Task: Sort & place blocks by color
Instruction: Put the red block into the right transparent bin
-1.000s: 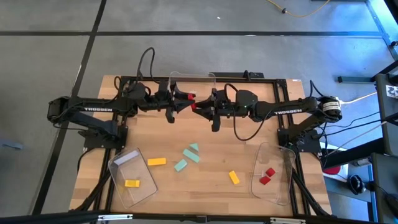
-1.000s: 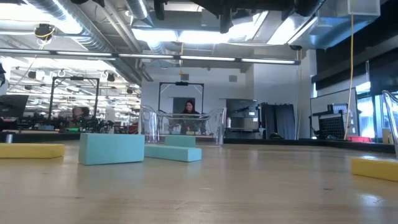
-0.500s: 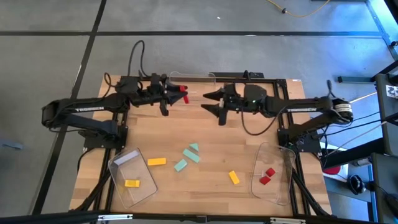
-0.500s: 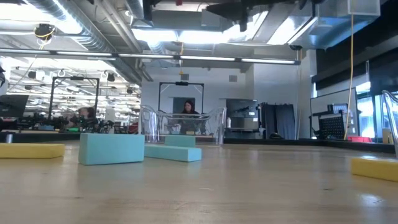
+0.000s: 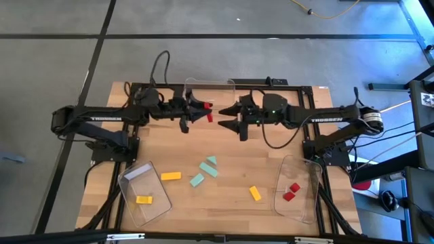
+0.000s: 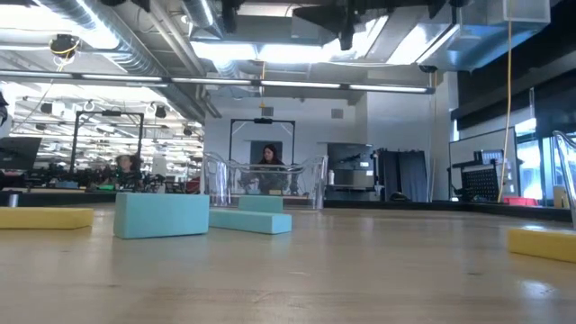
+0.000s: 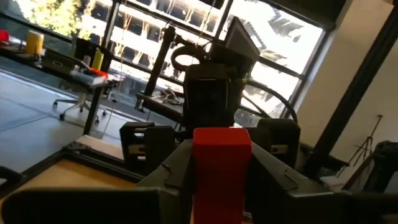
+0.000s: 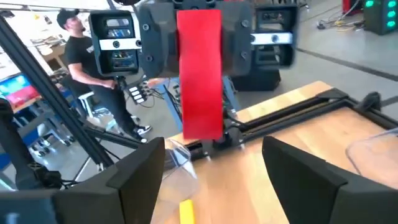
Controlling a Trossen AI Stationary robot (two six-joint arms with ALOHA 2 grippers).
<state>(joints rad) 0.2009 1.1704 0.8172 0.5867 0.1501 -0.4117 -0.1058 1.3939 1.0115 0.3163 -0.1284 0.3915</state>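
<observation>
Wooden counter (image 5: pixel 224 156) carries the loose blocks along its near part: a yellow block (image 5: pixel 143 200) lies inside the clear bin (image 5: pixel 144 192) at the near left corner, and two red blocks (image 5: pixel 291 191) lie in the clear bin (image 5: pixel 298 188) at the near right. Between the bins, on bare wood, rest a yellow bar (image 5: pixel 171 175), a yellow block (image 5: pixel 255 193) nearer the right bin, and three mint-green blocks (image 5: pixel 207 170) close together near the middle. In the low view the green ones (image 6: pixel 162 215) show up front on the left.

Farther back, both arms reach toward each other above the counter's far half. The left tool (image 5: pixel 201 108) is clenched on a red block (image 5: pixel 207 116), which stands between its fingers (image 7: pixel 168 171) in the left wrist view. The right tool (image 5: pixel 226 115) faces it, just beside the block, its fingers (image 8: pixel 140 177) spread wide and released, apart from the red block (image 8: pixel 199 71). A third clear bin (image 5: pixel 210 87) sits at the far edge. Beyond it, a person stands in the room.
</observation>
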